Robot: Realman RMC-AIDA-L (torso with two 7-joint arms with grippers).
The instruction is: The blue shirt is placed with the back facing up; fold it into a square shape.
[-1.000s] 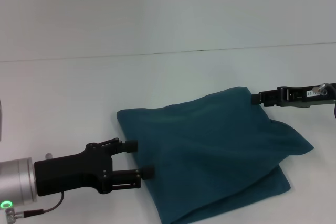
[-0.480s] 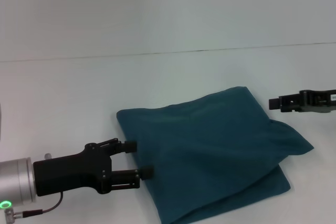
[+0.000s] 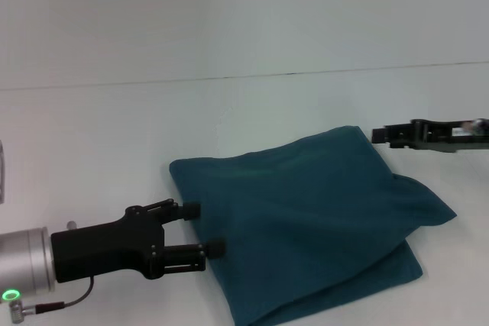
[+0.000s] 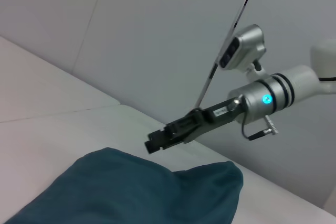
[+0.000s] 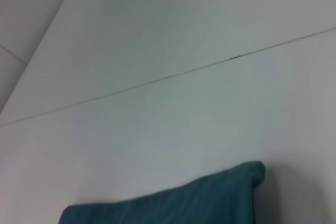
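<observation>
The blue shirt [image 3: 306,219] lies folded into a rough square on the white table, with a looser flap sticking out on its right side. My left gripper [image 3: 202,228] stands open at the shirt's left edge, both fingertips hovering above the fabric. My right gripper [image 3: 380,136] hovers just off the shirt's far right corner, apart from the cloth. The left wrist view shows the shirt [image 4: 131,192] below that right gripper [image 4: 156,142]. In the right wrist view only the shirt's far edge [image 5: 184,203] shows.
The white table [image 3: 114,127] runs out to the left and behind the shirt. A seam line [image 3: 229,78] crosses it at the back.
My right gripper left the shirt's far right corner, drew back to the right, then came back toward the corner, a little higher. The left gripper and the shirt stayed put.
</observation>
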